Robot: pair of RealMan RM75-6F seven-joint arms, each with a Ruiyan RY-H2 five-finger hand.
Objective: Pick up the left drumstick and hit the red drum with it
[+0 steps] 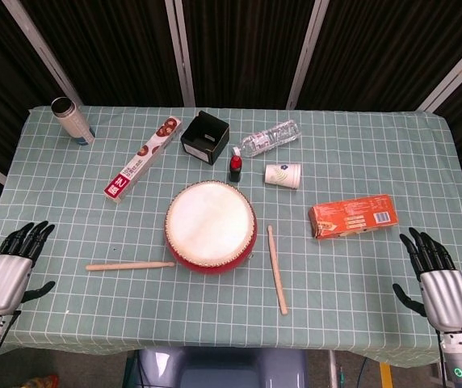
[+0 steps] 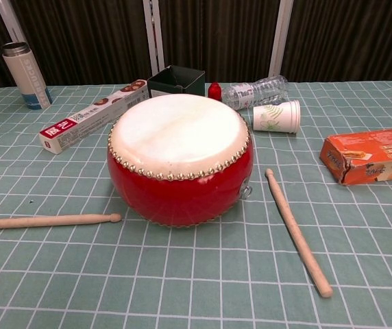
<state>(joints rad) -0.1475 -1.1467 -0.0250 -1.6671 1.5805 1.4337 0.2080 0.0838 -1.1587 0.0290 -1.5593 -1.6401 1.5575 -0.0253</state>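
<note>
head view — left hand [image 1: 11,271] at near-left edge, fingers spread, holding nothing | right hand [image 1: 438,279] near-right, fingers apart, empty | left drumstick [image 1: 129,266] flat on surface [image 1: 69,210], tip just beside red drum [image 1: 210,226] | chest view — left drumstick [image 2: 45,221] lies near-left of red drum [image 2: 180,159]; no hands visible

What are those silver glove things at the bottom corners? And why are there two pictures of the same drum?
Those are a robot's two hands: its left hand and right hand, both open and holding nothing. One picture looks down from the robot's head, the other looks forward from its chest. On the checked tablecloth sits a red drum, with the left drumstick and another drumstick lying beside it. Behind are a flask, a long box, a black box, a plastic bottle, a paper cup and an orange box.
</note>
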